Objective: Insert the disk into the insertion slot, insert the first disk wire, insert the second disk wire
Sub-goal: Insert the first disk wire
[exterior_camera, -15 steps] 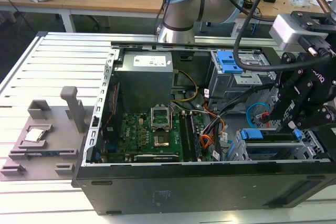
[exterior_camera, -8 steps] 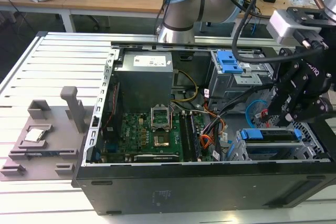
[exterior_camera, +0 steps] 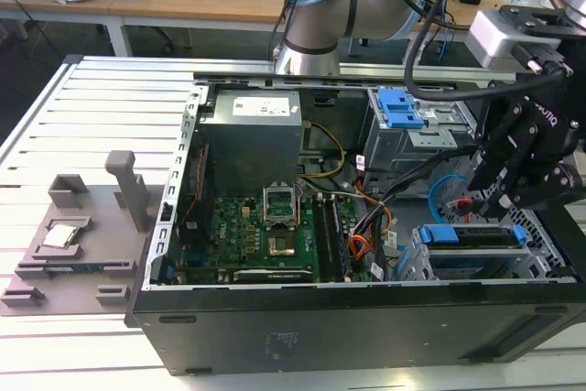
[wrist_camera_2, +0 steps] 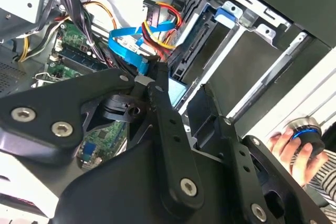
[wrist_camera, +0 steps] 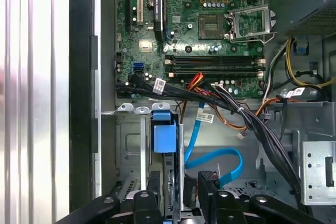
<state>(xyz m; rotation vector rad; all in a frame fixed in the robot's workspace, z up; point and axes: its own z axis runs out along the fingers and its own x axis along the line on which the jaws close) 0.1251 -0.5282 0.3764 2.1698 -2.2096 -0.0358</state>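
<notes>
The disk (exterior_camera: 476, 252) stands in its blue carrier inside the insertion slot (exterior_camera: 417, 261), the low grey cage at the exterior view's right of the open computer case. The first wrist view shows it edge-on, blue carrier (wrist_camera: 163, 135) uppermost, within the cage wall (wrist_camera: 128, 145). My gripper (exterior_camera: 481, 210) hovers just above the disk's near end. In both wrist views its fingers (wrist_camera: 207, 182) stand apart, either side of that end (wrist_camera_2: 178, 85). A loose blue flat wire (wrist_camera: 231, 157) curls beside the cage close to one fingertip (wrist_camera_2: 157, 74). A red and yellow wire bundle (wrist_camera_2: 157, 17) hangs near it.
A taller grey bay with a blue latch (exterior_camera: 403, 107) stands behind the cage. The motherboard (exterior_camera: 265, 235) and power supply (exterior_camera: 252, 135) fill the case's middle. A black cable bundle (wrist_camera: 252, 124) crosses beside the cage. A grey fixture (exterior_camera: 73, 235) lies outside. A hand (wrist_camera_2: 286, 145) grips a knob.
</notes>
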